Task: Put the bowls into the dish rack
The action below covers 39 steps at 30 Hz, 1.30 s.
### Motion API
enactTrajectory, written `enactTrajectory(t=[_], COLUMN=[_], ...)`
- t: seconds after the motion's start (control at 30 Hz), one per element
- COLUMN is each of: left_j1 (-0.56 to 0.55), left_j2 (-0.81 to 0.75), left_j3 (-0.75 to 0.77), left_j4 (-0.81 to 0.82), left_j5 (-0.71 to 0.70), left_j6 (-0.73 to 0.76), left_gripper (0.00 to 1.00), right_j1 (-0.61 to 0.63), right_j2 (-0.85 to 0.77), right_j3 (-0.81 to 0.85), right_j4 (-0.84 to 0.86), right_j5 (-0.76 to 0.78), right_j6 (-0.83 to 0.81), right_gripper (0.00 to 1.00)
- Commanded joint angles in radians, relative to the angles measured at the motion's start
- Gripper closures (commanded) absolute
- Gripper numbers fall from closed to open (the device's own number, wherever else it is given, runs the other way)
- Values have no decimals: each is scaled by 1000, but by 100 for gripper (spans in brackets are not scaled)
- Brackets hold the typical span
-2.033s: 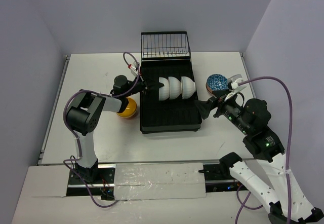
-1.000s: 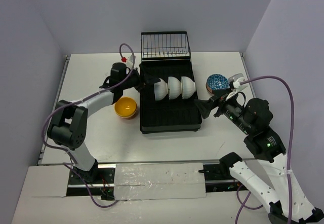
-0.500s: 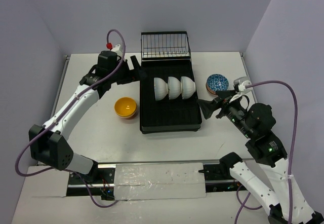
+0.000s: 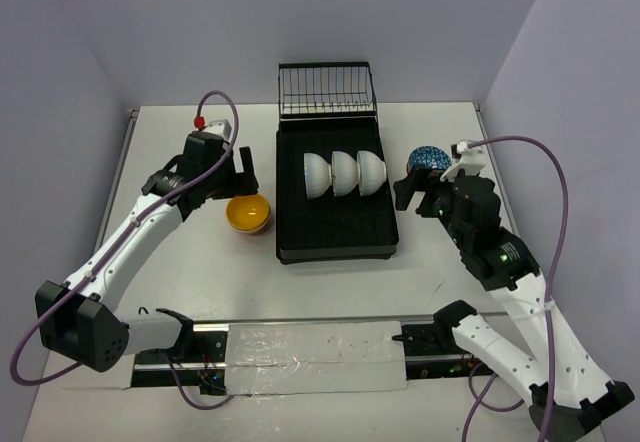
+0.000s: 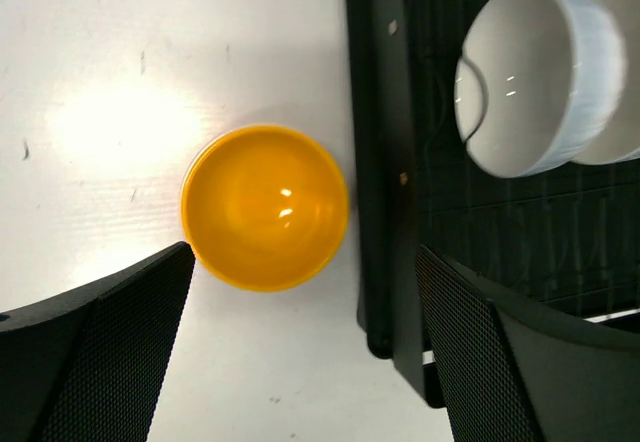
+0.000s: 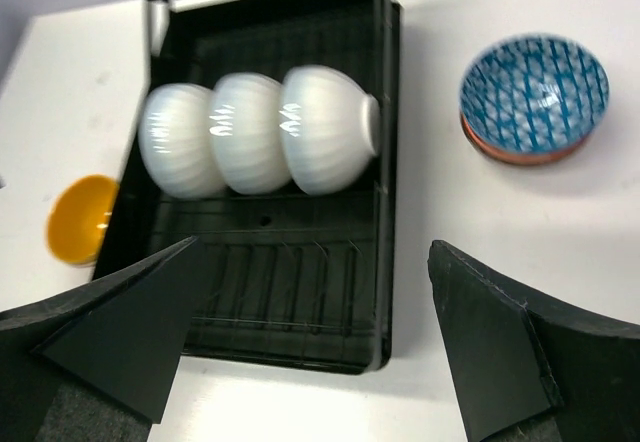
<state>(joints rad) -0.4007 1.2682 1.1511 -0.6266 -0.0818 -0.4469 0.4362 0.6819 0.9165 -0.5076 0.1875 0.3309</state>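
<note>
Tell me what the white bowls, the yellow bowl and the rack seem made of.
White bowls: glossy with sharp highlights and faint ribbing, likely glazed ceramic, possibly melamine. Yellow bowl: smooth, shiny, evenly coloured; ceramic or plastic, cannot tell. Rack: matte black slatted tray, probably plastic; its basket looks like thin coated wire.

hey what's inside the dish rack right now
Three white bowls stand on edge in a row across the dish rack, touching each other. The slats beneath them are covered, so that spot cannot be checked.
</note>
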Motion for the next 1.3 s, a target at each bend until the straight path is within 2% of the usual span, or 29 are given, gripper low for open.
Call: enactTrajectory(t=[0.0,0.17,0.57,0.77,1.1,1.27], left_j1=[-1,-1,-16,-1,52,60], left_j2=[-30,-20,88,157,220,272], left_j3=[-30,-91,-105,-62,-33,-22], left_j4=[-22,2,47,-16,-44,-41], left_j5=[-44,-15,48,-107,-168,-167], left_j6=[22,28,-27,-91,-99,-98], left_gripper=[3,7,19,28,36,44], right_j1=[4,2,1,-1,1,1], right_j2=[42,74,65,59,54,54], right_j3=[56,65,44,32,28,24], right_j4=[-35,-40,-43,-48,-49,-43], right_j5=[108,110,70,49,49,50], right_j6=[68,95,122,123,103,91], right_gripper=[0,0,1,2,2,2])
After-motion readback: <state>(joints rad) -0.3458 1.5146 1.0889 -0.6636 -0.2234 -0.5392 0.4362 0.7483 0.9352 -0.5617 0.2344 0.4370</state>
